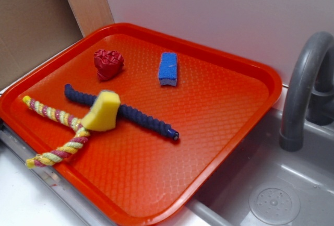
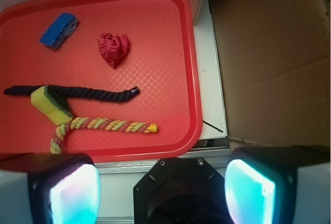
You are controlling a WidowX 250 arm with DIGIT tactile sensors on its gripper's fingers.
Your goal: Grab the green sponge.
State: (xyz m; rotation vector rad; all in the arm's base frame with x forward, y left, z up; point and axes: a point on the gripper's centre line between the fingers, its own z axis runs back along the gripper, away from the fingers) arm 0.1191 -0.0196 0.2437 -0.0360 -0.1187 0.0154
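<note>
Your sponge (image 1: 103, 112) sits propped on the dark rope (image 1: 141, 117), touching the striped rope (image 1: 57, 116), near the tray's (image 1: 156, 213) front rim. The tilt comes from lying across both ropes. Your gripper (image 2: 163, 188), released with jaws wide, hangs outside the tray rim. The heart (image 1: 108, 63) and blue sponge (image 1: 168, 69) lie well apart, leaving open room above.

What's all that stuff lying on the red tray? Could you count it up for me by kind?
Sponges: 2, the yellow sponge with a green face and the blue sponge
Ropes: 2, the dark blue rope and the yellow-and-pink rope
Crumpled red heart-shaped things: 1
Total: 5 things on the tray
</note>
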